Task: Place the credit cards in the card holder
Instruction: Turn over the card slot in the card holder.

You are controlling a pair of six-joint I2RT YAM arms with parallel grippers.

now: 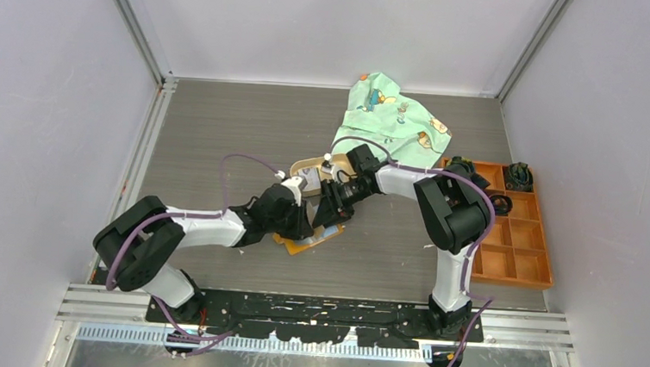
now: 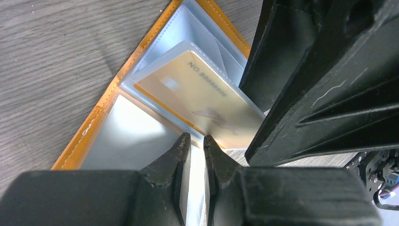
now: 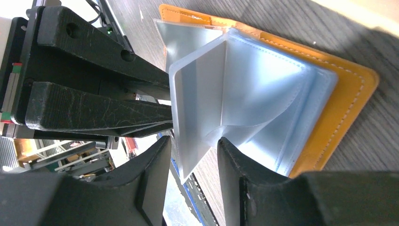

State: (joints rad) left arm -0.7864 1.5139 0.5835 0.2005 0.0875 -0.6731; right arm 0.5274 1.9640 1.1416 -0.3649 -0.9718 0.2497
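A gold card [image 2: 202,99] sits partway into a pocket of the open card holder [image 1: 302,246] on the surface [image 1: 221,142], the left claw [image 2: 196,137] pinching a clear sleeve [image 3: 211,94] narrowly, the right claw [image 3: 194,143] half-open astride it; seating looks unfinished, another card lies in the beige tray.

- Left arm [image 1: 206,225], lower left: white shells, black joints, purple cable looping over
- Right arm [image 1: 451,277], right of centre: same white-black build, purple cable
- Left gripper [image 2: 194,140], right gripper [image 3: 190,146]: matte black, tapered, scratched
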